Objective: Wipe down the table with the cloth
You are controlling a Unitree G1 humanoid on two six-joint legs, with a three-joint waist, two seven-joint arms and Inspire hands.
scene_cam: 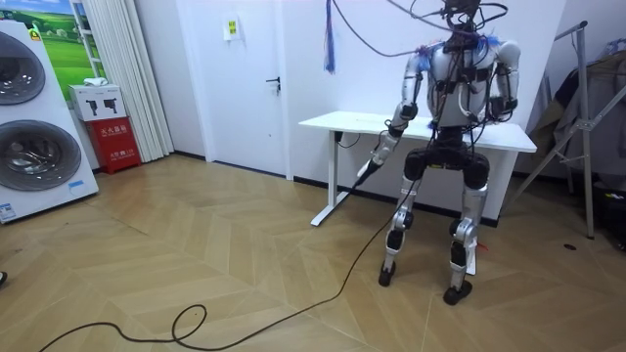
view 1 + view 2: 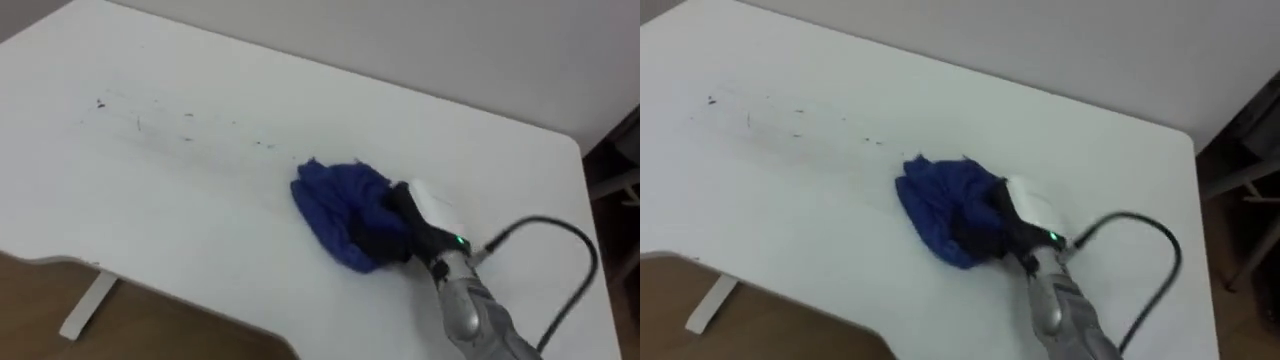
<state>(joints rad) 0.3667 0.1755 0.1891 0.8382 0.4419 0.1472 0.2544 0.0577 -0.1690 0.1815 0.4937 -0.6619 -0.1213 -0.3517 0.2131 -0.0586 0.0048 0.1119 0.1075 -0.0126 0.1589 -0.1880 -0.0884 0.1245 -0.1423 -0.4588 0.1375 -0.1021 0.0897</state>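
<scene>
Floor [image 1: 196,264]: pale wood in a herringbone pattern, running under everything in the room view.
Washing machines [image 1: 29,127]: two stacked at the room view's left edge, well apart from the robot.
Door [image 1: 249,83]: white, shut, in the far wall to the room view's left of the table.
Table [image 2: 200,220]: white top on a white leg, against the far wall; the robot stands upright at its near side, facing it with its back to the room camera.
Metal rack [image 1: 587,108]: grey, tilted frame at the room view's right, beside the table's end.
Red cabinet [image 1: 115,137]: small, on the floor next to the washing machines.
Blue cloth [image 2: 335,210]: bunched into a heap, lying on the table towards the robot's right.
Dark marks [image 2: 185,130]: a thin scatter of specks on the table top to the left of the blue cloth, with bare white surface between them.
Right hand [image 2: 408,225]: resting on the blue cloth's right side, dark fingers [image 2: 375,245] curled down into its folds.
Left hand [image 1: 365,173]: hanging low at the table's near edge; it is fully open.
</scene>
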